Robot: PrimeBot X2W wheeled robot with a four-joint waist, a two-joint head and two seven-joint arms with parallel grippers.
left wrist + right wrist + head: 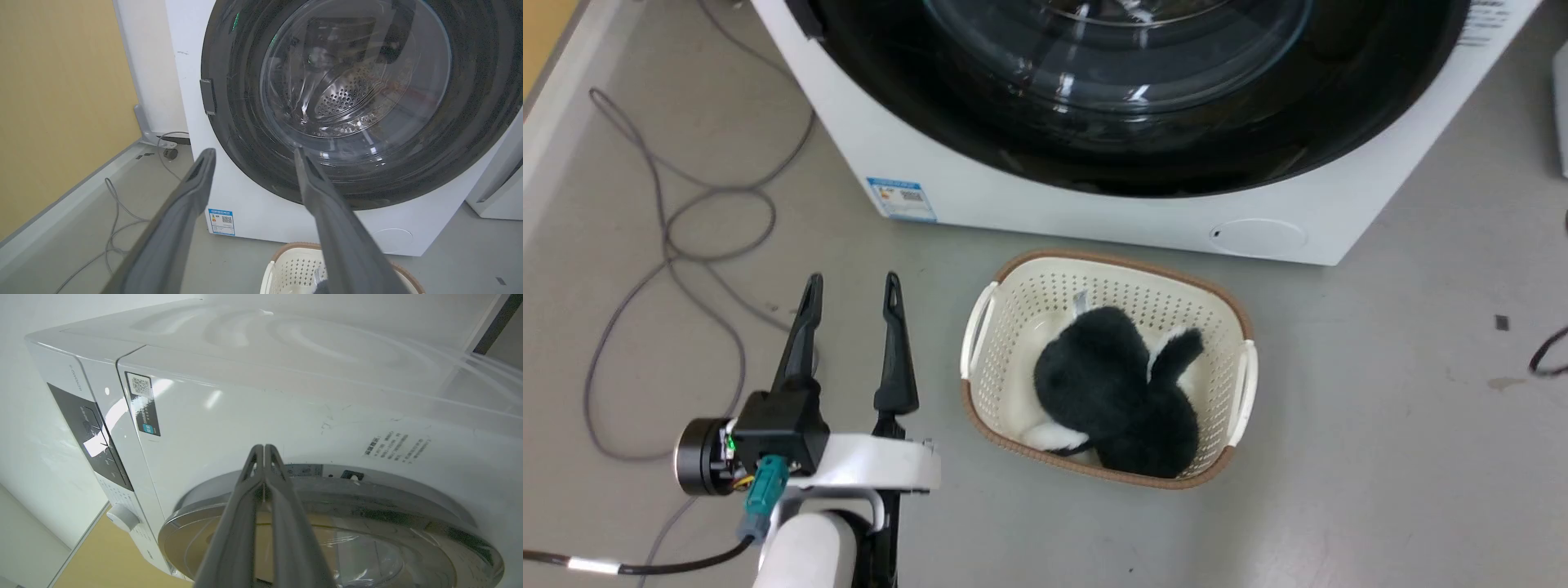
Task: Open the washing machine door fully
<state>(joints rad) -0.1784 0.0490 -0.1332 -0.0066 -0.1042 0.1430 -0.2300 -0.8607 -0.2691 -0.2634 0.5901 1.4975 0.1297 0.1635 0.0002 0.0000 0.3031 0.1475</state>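
- Seeing my left pincer (853, 282) open and empty, fingers spread, low in front of the washing machine (1013, 196), near the corner with the blue sticker (901, 198) and apart from it.
- My right pincer (263, 448) is closed on nothing, fingers pressed together, high before the machine's front, above the washing machine door (327, 522); I cannot tell whether it touches.
- That door lies flat against the machine's front, shut, with the steel drum (347, 94) visible through its glass.
- A cream basket (980, 327) holding a dark plush thing (1111, 392) stands on the floor (1380, 408) just before the machine.
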